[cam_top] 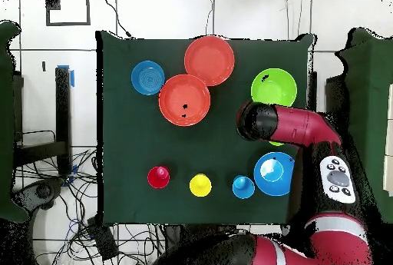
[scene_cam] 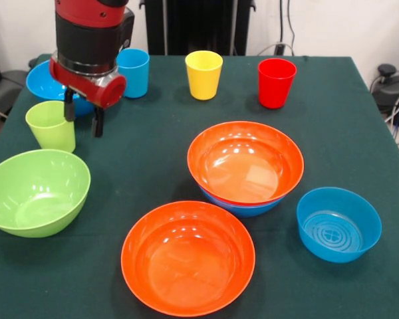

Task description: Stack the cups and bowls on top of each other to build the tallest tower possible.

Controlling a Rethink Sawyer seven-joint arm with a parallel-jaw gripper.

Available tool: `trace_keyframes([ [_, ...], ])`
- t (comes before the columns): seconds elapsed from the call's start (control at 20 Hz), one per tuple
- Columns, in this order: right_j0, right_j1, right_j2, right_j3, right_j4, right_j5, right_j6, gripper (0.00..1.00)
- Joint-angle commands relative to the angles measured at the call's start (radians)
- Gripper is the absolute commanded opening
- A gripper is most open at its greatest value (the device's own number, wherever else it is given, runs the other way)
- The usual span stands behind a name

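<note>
Front view: gripper (scene_cam: 84, 113) hangs open and empty just beside the green cup (scene_cam: 51, 125), at far left, likely lining up to grasp it.

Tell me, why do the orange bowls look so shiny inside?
In the front view, room lights bounce off the glossy plastic: white glare spots sit inside the near orange bowl and the stacked orange bowl. In the overhead view, hardly any glare shows on either bowl.
</note>
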Motion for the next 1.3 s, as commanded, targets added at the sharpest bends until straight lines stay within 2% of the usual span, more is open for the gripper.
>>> trace_keyframes([
  [0.05,0.014,-0.06,0.039,0.122,0.026,0.078,0.022,1.0],
  [0.35,0.0,-0.084,0.041,0.153,0.022,0.067,0.011,1.0],
  [0.8,-0.016,-0.038,0.046,0.124,0.001,0.016,0.01,1.0],
  [1.3,-0.082,-0.004,0.073,0.138,-0.03,-0.071,-0.02,1.0],
])
